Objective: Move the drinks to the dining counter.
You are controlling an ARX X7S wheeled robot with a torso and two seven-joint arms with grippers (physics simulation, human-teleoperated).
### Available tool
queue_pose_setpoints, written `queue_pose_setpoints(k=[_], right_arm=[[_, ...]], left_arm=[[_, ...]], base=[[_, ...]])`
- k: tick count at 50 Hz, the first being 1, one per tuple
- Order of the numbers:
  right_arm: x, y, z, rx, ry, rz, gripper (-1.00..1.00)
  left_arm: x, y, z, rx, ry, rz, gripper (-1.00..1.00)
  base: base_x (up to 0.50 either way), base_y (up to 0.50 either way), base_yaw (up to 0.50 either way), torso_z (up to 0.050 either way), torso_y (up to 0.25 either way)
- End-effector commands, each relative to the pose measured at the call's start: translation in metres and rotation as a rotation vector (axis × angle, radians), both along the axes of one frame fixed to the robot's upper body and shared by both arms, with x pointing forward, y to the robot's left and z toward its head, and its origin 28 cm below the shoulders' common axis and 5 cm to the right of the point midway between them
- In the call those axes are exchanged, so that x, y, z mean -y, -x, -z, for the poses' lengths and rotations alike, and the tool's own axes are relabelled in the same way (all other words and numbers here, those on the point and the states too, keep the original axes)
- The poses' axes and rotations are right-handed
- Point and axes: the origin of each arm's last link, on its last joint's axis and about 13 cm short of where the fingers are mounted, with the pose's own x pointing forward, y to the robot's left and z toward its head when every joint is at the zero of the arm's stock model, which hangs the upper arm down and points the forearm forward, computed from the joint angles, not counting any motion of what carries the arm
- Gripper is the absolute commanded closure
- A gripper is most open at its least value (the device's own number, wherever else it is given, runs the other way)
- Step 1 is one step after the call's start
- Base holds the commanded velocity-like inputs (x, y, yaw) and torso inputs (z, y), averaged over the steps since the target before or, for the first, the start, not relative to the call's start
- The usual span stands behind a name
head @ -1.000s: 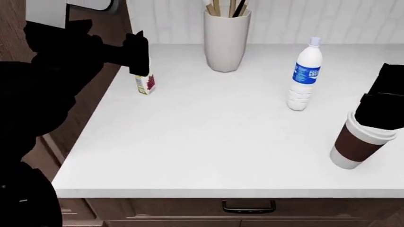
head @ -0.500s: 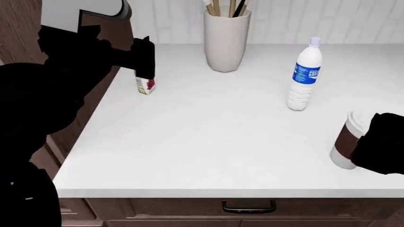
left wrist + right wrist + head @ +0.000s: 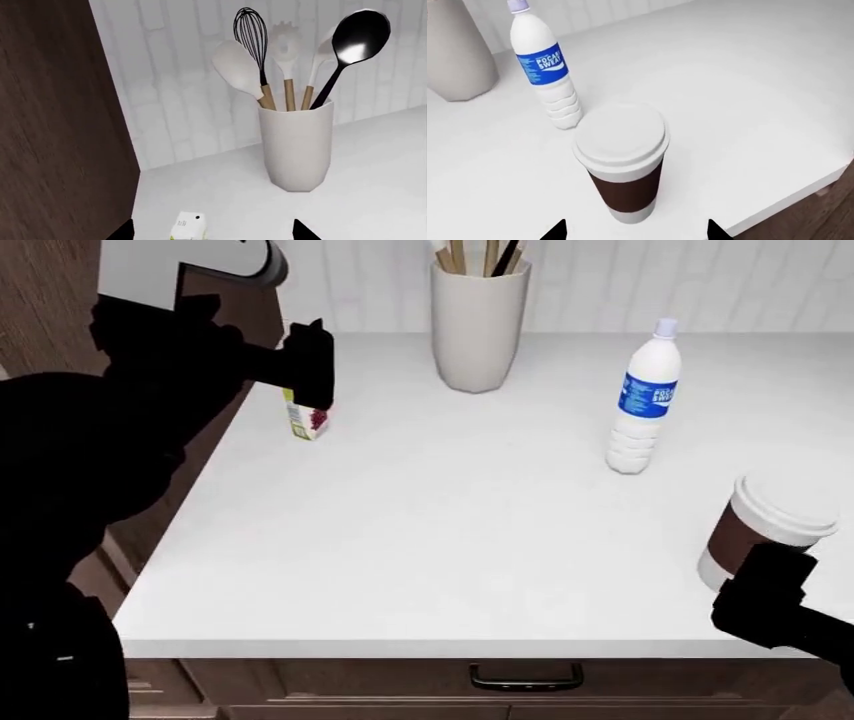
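Note:
Three drinks stand on the white worktop (image 3: 441, 540). A small white carton (image 3: 307, 418) (image 3: 187, 226) is near the far left edge, and my left gripper (image 3: 314, 380) (image 3: 212, 236) hovers just above and behind it, open, its fingertips wide on either side. The clear bottle with a blue label (image 3: 645, 400) (image 3: 547, 70) is upright at the right. The brown coffee cup with a white lid (image 3: 758, 530) (image 3: 622, 160) stands near the front right. My right gripper (image 3: 771, 580) (image 3: 636, 232) is open just in front of the cup, not touching it. The dining counter is out of view.
A beige vase (image 3: 478, 325) (image 3: 297, 145) holding a whisk, spoons and a ladle stands at the back by the white tiled wall. A dark wood panel (image 3: 60, 120) borders the worktop on the left. A drawer with a black handle (image 3: 525, 677) lies under the front edge.
My right gripper has dropped from above the coffee cup to the worktop's front edge, level with the cup's base. The left gripper has edged slightly right over the carton.

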Motion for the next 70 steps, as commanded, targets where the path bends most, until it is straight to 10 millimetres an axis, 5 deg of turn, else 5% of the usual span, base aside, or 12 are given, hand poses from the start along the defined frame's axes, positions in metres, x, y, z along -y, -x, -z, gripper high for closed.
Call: queue_pose_setpoints(k=[1,29,39,40,51,62,70], right_arm=[[0.001,-0.019,0.010,-0.042,0.030,-0.042,-1.00],[0.007,-0.074,0.019,-0.121,0.088,-0.068,-1.00],[0.018,-0.079,0.031,-0.161,0.068,0.001,-1.00],[0.017,-0.079,0.032,-0.161,0.062,-0.005,1.00],[0.011,-0.073,0.028,-0.139,0.060,-0.064,1.00],[-0.022,-0.040,-0.039,0.089,0.157,-0.231,1.00],[-0.031,-0.039,-0.066,0.138,0.200,-0.266,1.00]], left_arm=[[0.001,-0.001,0.001,-0.002,-0.004,0.001,-1.00],[-0.002,-0.002,0.008,-0.015,0.003,-0.008,-1.00],[-0.005,0.003,0.007,-0.008,0.012,-0.018,-1.00],[-0.006,0.003,0.007,-0.007,0.012,-0.022,-1.00],[-0.009,0.005,0.011,-0.010,0.018,-0.034,-1.00],[-0.008,-0.001,0.018,-0.071,0.060,-0.008,-1.00],[-0.005,-0.034,0.034,-0.156,0.077,-0.008,-1.00]], base=[[0.00,0.00,0.00,0.000,0.000],[0.00,0.00,0.00,0.000,0.000],[0.00,0.00,0.00,0.000,0.000],[0.00,0.00,0.00,0.000,0.000],[0.00,0.00,0.00,0.000,0.000],[0.00,0.00,0.00,0.000,0.000],[0.00,0.00,0.00,0.000,0.000]])
